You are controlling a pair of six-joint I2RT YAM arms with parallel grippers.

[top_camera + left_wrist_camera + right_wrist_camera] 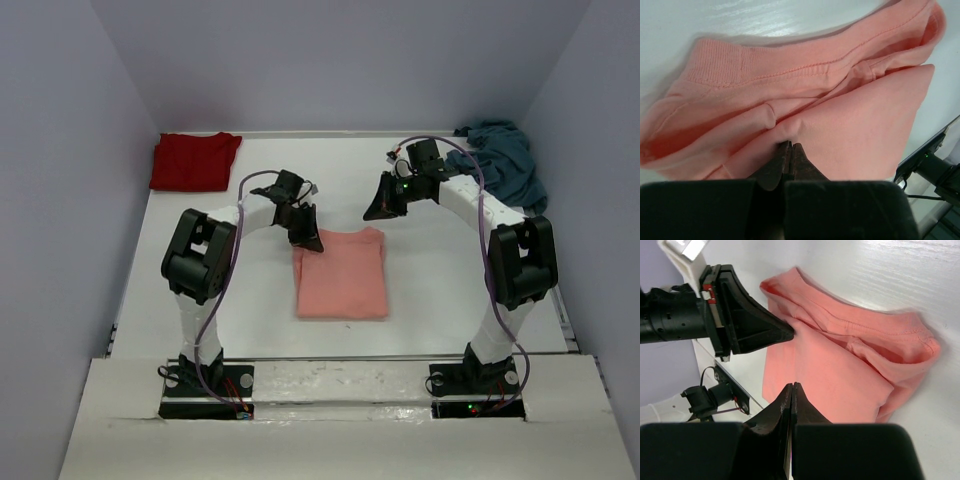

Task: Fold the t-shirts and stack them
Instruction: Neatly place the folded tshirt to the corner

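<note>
While I watch from the overhead camera, the salmon-pink t-shirt [342,275] lies folded into a rough rectangle near the middle of the white surface [430,290], between my two arms. My left pincer [308,238] is down at the shirt's far left corner. Its wrist view shows the jaws pressed together, with a small pucker of pink cloth gathered at their tips, so I read it as only pressing on the fabric. The ribbed collar and a stitched hem run across that view just beyond the tips. My right pincer [380,208] hangs near the shirt's far right corner with its jaws together and nothing between them. Its own camera looks down over the folded pink layers and onto the left arm's black fingers touching the cloth edge. The dark red t-shirt [193,160] lies fairly flat in the far left corner of the surface. The teal-blue t-shirt [505,160] sits crumpled in the far right corner against the wall.
</note>
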